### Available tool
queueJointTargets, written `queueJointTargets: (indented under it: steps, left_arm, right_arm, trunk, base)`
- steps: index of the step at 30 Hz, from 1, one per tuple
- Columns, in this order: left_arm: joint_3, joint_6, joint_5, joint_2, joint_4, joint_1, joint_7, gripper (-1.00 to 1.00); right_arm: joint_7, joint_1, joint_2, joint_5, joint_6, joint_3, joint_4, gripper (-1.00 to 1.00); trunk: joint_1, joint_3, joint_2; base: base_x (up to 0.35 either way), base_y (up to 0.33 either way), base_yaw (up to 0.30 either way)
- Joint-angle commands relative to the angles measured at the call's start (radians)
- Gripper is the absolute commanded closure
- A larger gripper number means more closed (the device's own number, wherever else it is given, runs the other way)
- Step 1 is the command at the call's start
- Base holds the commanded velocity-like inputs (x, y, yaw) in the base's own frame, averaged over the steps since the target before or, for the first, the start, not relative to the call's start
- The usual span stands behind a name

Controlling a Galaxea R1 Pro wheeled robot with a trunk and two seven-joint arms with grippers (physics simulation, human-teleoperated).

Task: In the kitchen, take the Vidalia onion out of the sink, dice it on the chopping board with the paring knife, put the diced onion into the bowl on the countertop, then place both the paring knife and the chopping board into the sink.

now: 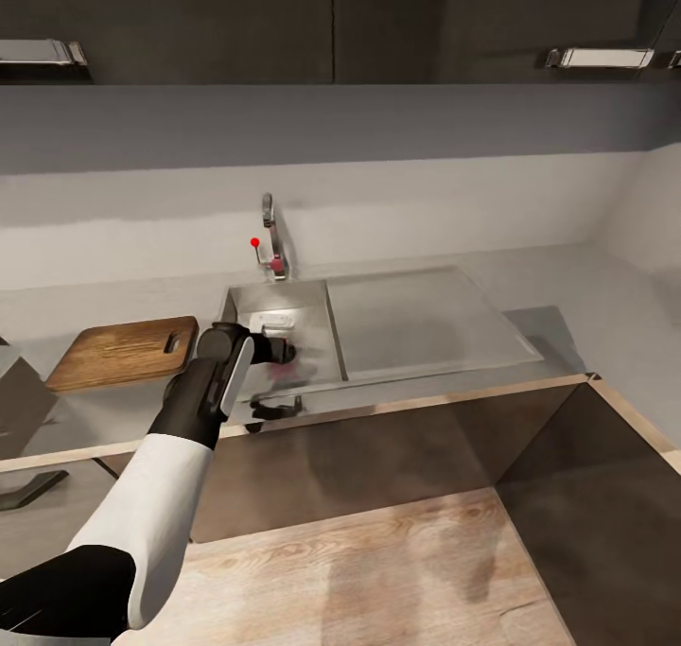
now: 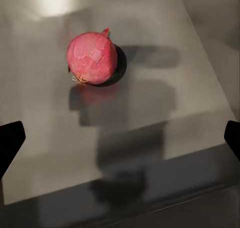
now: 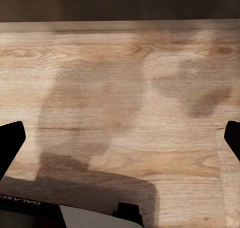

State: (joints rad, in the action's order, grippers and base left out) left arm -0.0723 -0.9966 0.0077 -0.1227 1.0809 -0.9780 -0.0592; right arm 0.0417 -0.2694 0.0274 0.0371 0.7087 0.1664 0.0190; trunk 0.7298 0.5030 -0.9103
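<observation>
The reddish-pink Vidalia onion [image 2: 92, 57] lies on the steel floor of the sink [image 1: 317, 334]; in the head view it shows as a pink patch [image 1: 285, 370] just under my left gripper [image 1: 282, 350]. That gripper [image 2: 120, 138] hangs inside the basin, open, its dark fingertips [image 2: 10, 138] spread wide and short of the onion, touching nothing. The brown wooden chopping board [image 1: 123, 351] lies on the countertop [image 1: 586, 296] left of the sink. My right gripper [image 3: 120, 138] is open over wooden floor. The paring knife and the bowl are out of view.
A faucet [image 1: 271, 239] with a red-tipped lever stands behind the basin. A steel drainboard [image 1: 426, 329] spreads to the basin's right. Dark wall cabinets [image 1: 331, 22] hang above. The counter turns a corner at the right, with wooden floor [image 1: 378, 570] below.
</observation>
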Motion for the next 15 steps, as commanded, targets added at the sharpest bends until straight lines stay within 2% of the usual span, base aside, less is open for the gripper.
queueJointTargets:
  steps: [1,7,15]
  left_arm:
    - [-0.001,-0.001,0.002,0.000,0.001,-0.001,-0.005,-1.00]
    - [0.000,0.045,0.001,0.001,0.000,0.001,-0.006,-1.00]
    - [0.000,0.056,0.001,0.001,-0.030,0.001,-0.006,-1.00]
  right_arm:
    - [0.004,-0.001,0.000,0.004,0.003,0.002,-0.001,-1.00]
    - [0.004,-0.001,0.000,0.004,0.003,0.002,-0.001,-1.00]
    - [0.004,-0.001,0.000,0.004,0.003,0.002,-0.001,-1.00]
  trunk:
    - [0.000,0.001,-0.001]
    - [0.000,0.001,-0.001]
    - [0.000,0.001,-0.001]
  base:
    - [0.000,0.000,0.000]
    - [0.077,0.000,0.000]
    - [0.294,0.000,0.000]
